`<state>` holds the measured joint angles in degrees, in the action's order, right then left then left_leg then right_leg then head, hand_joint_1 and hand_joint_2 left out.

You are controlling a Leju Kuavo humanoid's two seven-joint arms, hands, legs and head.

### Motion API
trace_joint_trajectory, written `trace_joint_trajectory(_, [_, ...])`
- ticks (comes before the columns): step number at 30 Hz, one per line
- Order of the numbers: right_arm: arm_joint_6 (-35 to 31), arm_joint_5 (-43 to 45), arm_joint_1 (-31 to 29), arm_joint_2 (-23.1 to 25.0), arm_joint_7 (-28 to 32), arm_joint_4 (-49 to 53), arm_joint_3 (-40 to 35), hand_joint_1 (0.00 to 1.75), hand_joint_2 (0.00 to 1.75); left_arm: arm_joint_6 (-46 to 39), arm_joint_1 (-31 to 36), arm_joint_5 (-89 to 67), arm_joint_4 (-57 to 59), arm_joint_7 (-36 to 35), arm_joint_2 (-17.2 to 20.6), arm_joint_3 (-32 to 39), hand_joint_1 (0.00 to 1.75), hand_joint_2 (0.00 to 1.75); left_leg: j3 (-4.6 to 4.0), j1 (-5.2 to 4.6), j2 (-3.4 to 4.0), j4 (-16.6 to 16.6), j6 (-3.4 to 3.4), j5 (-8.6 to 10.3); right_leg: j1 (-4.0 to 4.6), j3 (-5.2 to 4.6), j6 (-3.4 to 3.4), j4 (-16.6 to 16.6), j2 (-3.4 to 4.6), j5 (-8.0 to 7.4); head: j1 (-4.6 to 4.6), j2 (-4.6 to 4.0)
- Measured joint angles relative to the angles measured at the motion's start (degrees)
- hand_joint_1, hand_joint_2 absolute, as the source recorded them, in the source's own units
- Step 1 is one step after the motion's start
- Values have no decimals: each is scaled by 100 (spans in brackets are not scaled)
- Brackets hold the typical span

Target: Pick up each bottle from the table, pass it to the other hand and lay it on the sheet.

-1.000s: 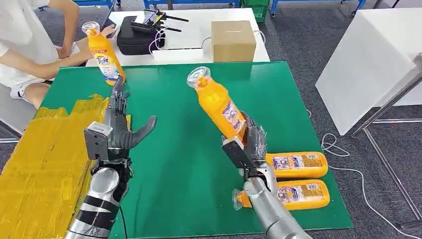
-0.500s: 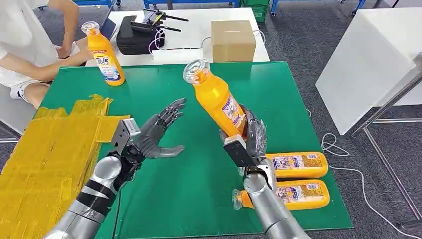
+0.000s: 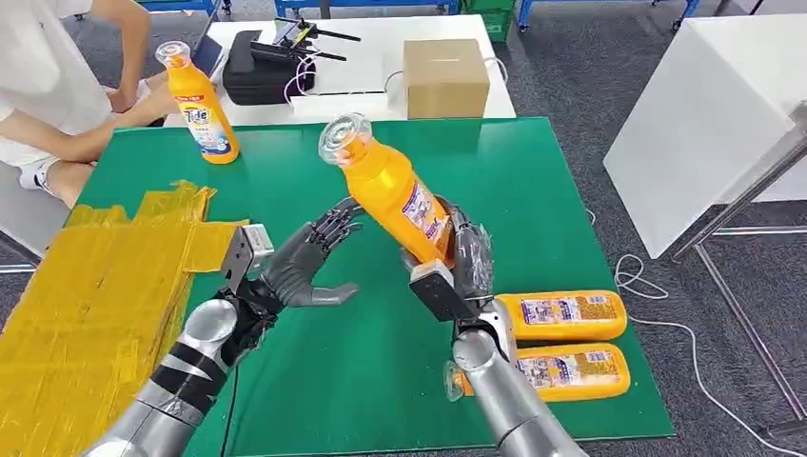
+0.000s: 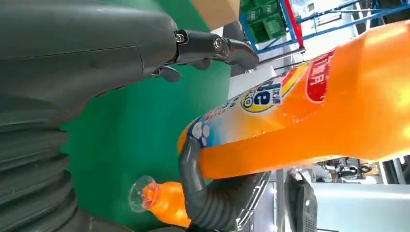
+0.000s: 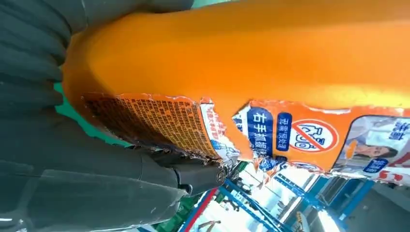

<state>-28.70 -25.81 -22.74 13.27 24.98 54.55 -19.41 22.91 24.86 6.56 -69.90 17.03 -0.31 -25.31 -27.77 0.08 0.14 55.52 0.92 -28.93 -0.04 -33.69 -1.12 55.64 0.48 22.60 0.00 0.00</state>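
Note:
My right hand grips an orange bottle by its base, tilted with its clear cap toward the far left; the bottle fills the right wrist view. My left hand is spread open just left of it, fingertips close to the bottle's body, palm facing it. In the left wrist view the bottle lies beyond my left hand. Two more orange bottles lie on the green table at the right. Another bottle stands at the far left. The yellow sheet covers the left side.
A person sits at the far left corner, an arm near the standing bottle. Behind the green table a white table holds a cardboard box and a black case. A white panel stands at the right.
My left hand swung from over the sheet's edge rightward toward the bottle and stayed open. My right hand carried the bottle leftward and tilted it further toward the left hand.

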Motion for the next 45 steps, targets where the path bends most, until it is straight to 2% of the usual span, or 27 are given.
trace_joint_trajectory(10, [-111,-280,-5,125,-20,-114,-330,169,175,55,14,600,59,-147,-17,-37,0,175,-1,0,0,0,0,0,0,0,0,0,0,0,2,0])
trace_joint_trajectory(18, [-148,-597,-28,334,-81,-514,-905,173,175,-90,12,1280,92,-223,-138,-31,0,175,-3,0,-1,-1,0,0,0,-1,0,0,0,0,2,0])
trace_joint_trajectory(23, [-216,-673,-93,433,-159,-883,-1160,169,175,-96,-36,1567,94,-225,-144,-2,0,175,-2,0,2,-1,0,0,0,-2,0,0,0,0,2,0])
trace_joint_trajectory(27, [-207,-693,-209,463,-186,-1112,-1294,169,175,-131,-132,1713,92,-214,-144,59,0,175,-2,0,2,-1,0,0,0,-2,0,0,0,0,2,0])
trace_joint_trajectory(28, [-199,-706,-226,468,-199,-1147,-1316,175,175,-131,-166,1731,92,-203,-144,81,0,175,-2,0,1,-1,0,0,0,-2,0,0,0,0,2,0])
trace_joint_trajectory(29, [-197,-713,-236,470,-221,-1178,-1342,169,175,-131,-194,1759,92,-190,-144,111,0,175,-2,0,1,-1,0,0,0,-2,0,0,0,0,2,0])
trace_joint_trajectory(39, [-199,-804,-257,470,-249,-1233,-1462,169,175,-184,-353,1781,28,-155,-144,192,0,175,-3,0,1,-1,0,0,1,-4,0,0,0,0,4,0])
trace_joint_trajectory(40, [-199,-820,-258,470,-258,-1233,-1480,169,175,-184,-369,1788,22,-151,-144,208,159,175,-3,0,1,-1,0,0,0,-4,0,0,1,0,2,0])
trace_joint_trajectory(41, [-197,-846,-262,470,-306,-1233,-1547,175,175,-262,-397,1857,15,-122,-144,240,175,175,-3,0,2,-1,0,0,0,-4,0,0,0,0,2,0])
trace_joint_trajectory(45, [-181,-863,-269,470,-376,-1233,-1602,175,175,-505,-453,1906,15,-81,-199,339,175,175,-2,0,2,0,0,0,1,-4,0,0,0,0,2,0])
